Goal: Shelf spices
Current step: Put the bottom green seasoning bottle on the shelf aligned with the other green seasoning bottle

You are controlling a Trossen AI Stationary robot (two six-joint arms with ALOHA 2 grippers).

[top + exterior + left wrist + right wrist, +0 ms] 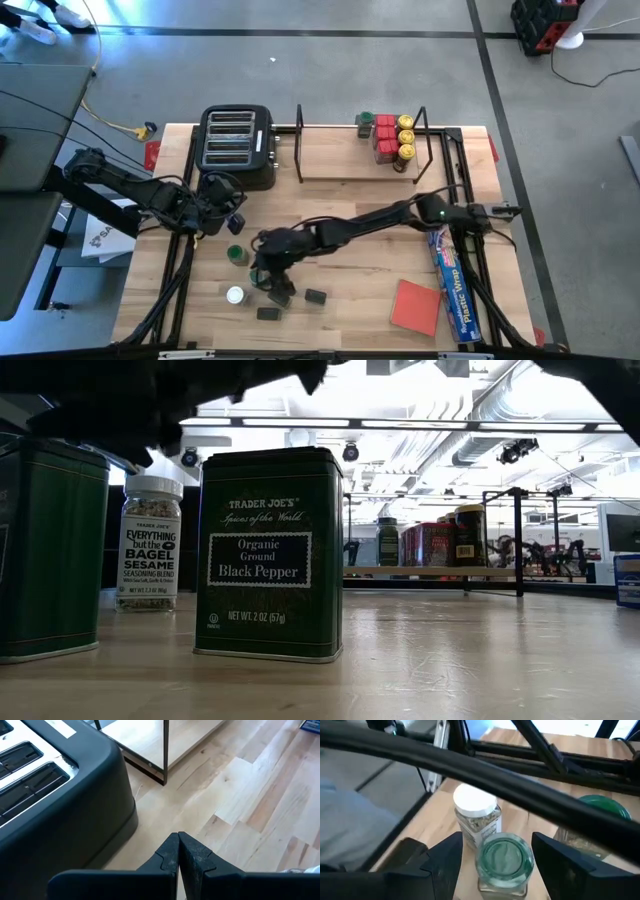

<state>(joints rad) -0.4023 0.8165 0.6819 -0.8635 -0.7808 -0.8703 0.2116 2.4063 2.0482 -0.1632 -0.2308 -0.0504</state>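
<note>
- The toaster (pixel 238 146) stands at the worktop's (pixel 350 220) far left and serves as the landmark here.
- The left hand (pixel 232 213) hangs just in front of the toaster, over bare wood, its fingers (pixel 170 855) pressed together and holding nothing.
- In front of the toaster, well toward the near edge, loose spices sit: a green-topped jar (pixel 236 254), a white-topped jar (pixel 235 294) and small dark tins (pixel 316 296).
- The right hand (pixel 268 268) is over that cluster, in front and a little right of the toaster; its fingers (pixel 445 857) stand apart on either side of a clear jar with a green lid (pixel 504 857), seen from above. Whether they touch the glass I cannot tell.
- Right of the toaster stands the shelf (pixel 330 175), a black wire rack on a pale board. At its end far from the toaster are jars with red tops (pixel 384 128) and yellow tops (pixel 405 136), plus a green one (pixel 365 120).
- Farthest right from the toaster lie a red square pad (pixel 416 305) and a blue plastic-wrap box (pixel 452 285).
</note>
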